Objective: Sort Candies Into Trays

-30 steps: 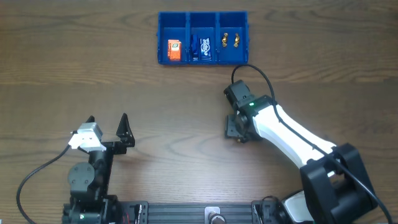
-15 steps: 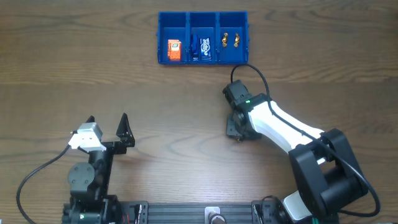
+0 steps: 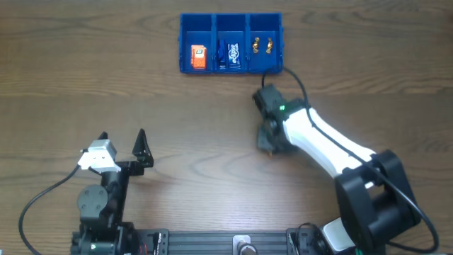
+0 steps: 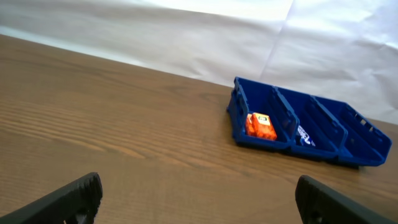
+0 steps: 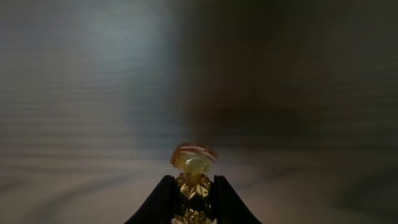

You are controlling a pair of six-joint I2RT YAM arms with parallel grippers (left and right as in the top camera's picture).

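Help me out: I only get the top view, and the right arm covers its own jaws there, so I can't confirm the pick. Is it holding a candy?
Observer: Yes. In the right wrist view the right jaws are shut on one candy.
Operator: Which sort?
Observer: Gold foil, with its twisted end poking out beyond the jaws.
Operator: Anything in the left jaws?
Observer: No. The left wrist view shows them wide apart with only bare table between, facing the blue tray.
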